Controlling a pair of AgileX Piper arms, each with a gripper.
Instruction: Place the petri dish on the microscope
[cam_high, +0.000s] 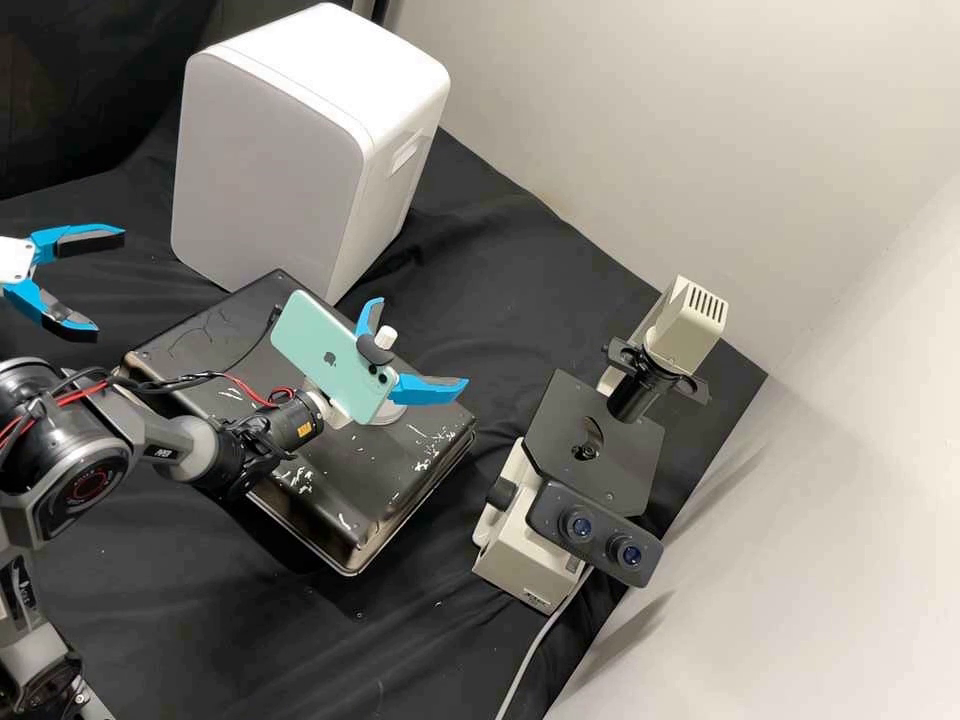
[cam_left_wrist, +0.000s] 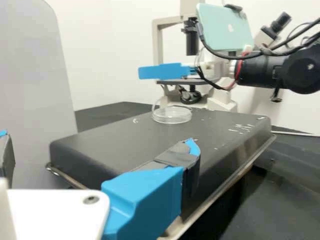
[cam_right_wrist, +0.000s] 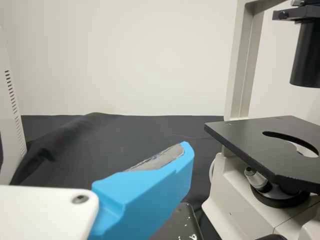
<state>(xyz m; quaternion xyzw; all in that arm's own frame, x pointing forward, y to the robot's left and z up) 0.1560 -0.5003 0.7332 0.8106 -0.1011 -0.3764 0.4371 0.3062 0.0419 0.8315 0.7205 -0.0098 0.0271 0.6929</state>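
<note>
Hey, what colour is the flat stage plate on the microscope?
Black. The stage plate shows best in the right wrist view.

We see 1 white rounded box (cam_high: 300, 140) standing at the far left of a rumpled black cloth (cam_high: 480, 260) that covers the bench. Just near of it lies 1 dark metal tray (cam_high: 330, 480), its surface flecked with white. A pale wall (cam_high: 700, 120) runs along the right, and 1 grey cable (cam_high: 530, 660) trails towards the near edge.
</note>
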